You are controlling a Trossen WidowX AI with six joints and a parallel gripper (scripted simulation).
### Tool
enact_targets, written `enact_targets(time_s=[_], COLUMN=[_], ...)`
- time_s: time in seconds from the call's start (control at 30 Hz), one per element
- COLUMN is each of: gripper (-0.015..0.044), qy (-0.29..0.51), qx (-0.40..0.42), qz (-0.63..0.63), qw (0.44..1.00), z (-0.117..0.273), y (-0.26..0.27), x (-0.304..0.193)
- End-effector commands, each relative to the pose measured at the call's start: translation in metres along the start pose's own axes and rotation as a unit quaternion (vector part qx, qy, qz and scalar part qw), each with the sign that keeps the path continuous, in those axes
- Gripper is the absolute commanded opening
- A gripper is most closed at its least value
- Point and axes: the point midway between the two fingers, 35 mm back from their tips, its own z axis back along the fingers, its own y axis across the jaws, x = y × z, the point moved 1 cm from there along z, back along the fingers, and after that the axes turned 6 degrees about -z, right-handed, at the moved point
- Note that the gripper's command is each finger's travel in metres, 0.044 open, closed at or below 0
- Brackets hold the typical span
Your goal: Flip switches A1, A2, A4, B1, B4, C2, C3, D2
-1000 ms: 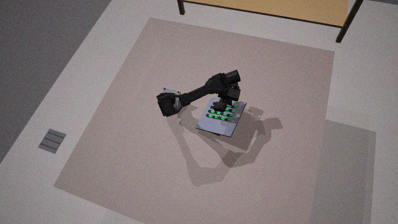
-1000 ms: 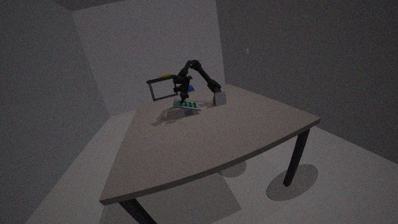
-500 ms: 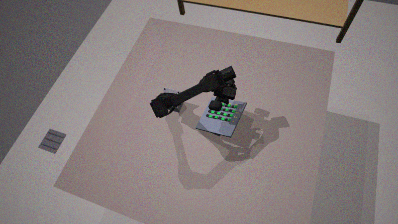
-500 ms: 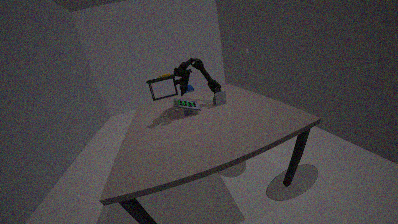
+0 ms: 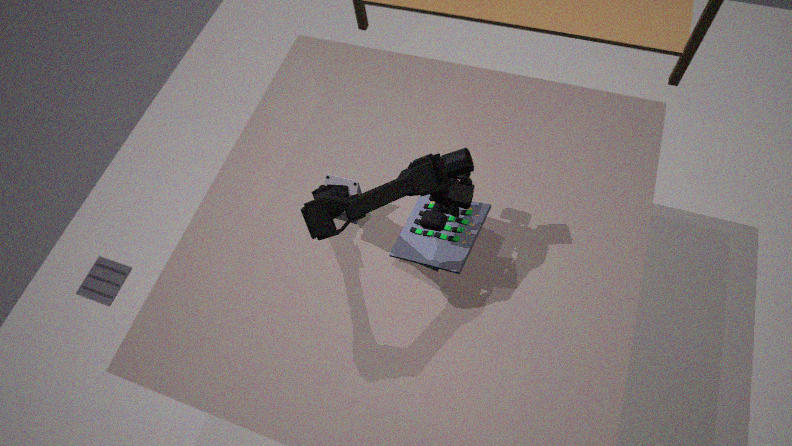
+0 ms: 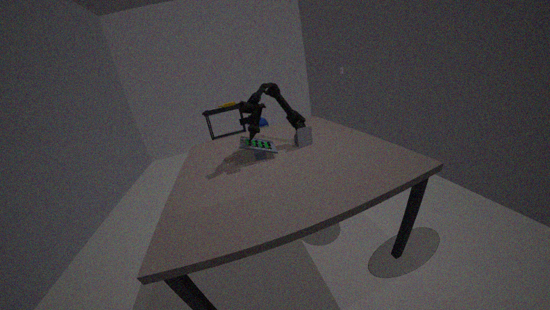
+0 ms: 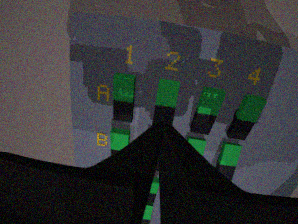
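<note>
The grey switch panel (image 5: 426, 253) (image 7: 82, 120) bears rows of green-and-black rocker switches. In the wrist view, my gripper (image 7: 162, 130) (image 6: 251, 139) is shut and empty, its tips at the near, black end of switch A2 (image 7: 168, 92). Contact cannot be told. Switch A1 (image 7: 124, 87) is left of the tips; switch A3 (image 7: 212, 98) and switch A4 (image 7: 251, 107) are to the right. All four show green at the far end. Switch B1 (image 7: 120, 140), switch B3 (image 7: 196, 146) and switch B4 (image 7: 230, 154) show partly. The fingers hide B2 and most of rows C and D.
The panel stands tilted on the table (image 5: 266, 310) (image 6: 292, 192), in front of the arm's base (image 6: 303, 137). The arm's shadow falls across the panel's far part. A blue object (image 6: 263, 122) and a dark frame (image 6: 228, 135) show behind the arm in the exterior view.
</note>
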Motion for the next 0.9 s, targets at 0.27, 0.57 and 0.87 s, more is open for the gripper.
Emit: enact_targets(time_s=[0.27, 0.57, 0.87], gripper=[0.0, 0.0, 0.0], qy=[0.001, 0.001, 0.001], qx=[-0.003, -0.003, -0.003], qz=[0.003, 0.003, 0.003], qw=[1.0, 1.0, 1.0], z=[-0.0134, -0.0134, -0.0138], y=[-0.0008, -0.0008, -0.0008], x=[-0.0016, -0.0016, -0.0016])
